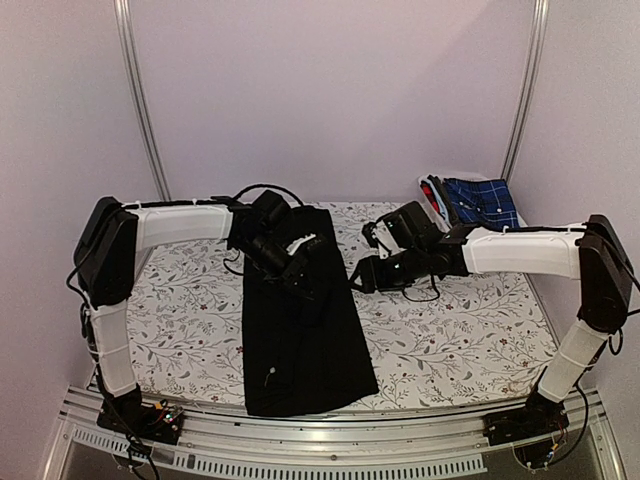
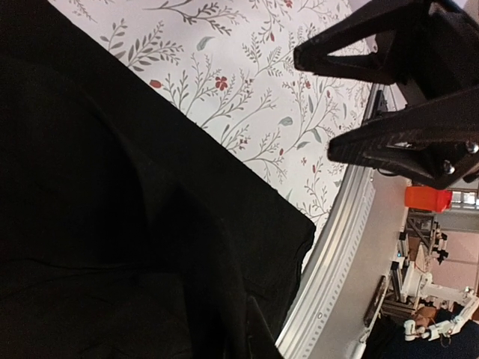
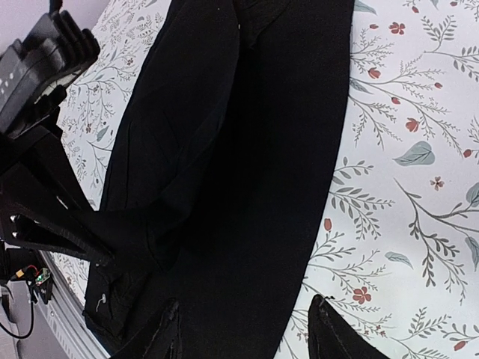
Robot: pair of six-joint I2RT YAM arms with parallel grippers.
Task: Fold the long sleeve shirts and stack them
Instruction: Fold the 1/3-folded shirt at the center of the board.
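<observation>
Tabletop [image 1: 450, 340] with a flowered cover carries everything. The black shirt [image 1: 300, 350] takes up its middle, lying as one long narrow band from near the far edge down to the near edge, its sides already turned in. It looks soft, limp and light. I judge it will sag and slide out of shape unless I take it by the hem corners or a doubled edge, both layers together, and lift it low. At the far right corner stands a white basket [image 1: 432, 186] with blue checked cloth [image 1: 482, 202] in it, well apart from the shirt. My left gripper [image 3: 103, 259] is closed tight with its tips raised over the band's cloth, and creases run toward them, so it seems to pinch a fold there. My right gripper [image 3: 245, 321] hangs at the band's right edge, jaws about half apart, nothing between them. A small pale button [image 1: 270, 377] shows close to the near hem.
</observation>
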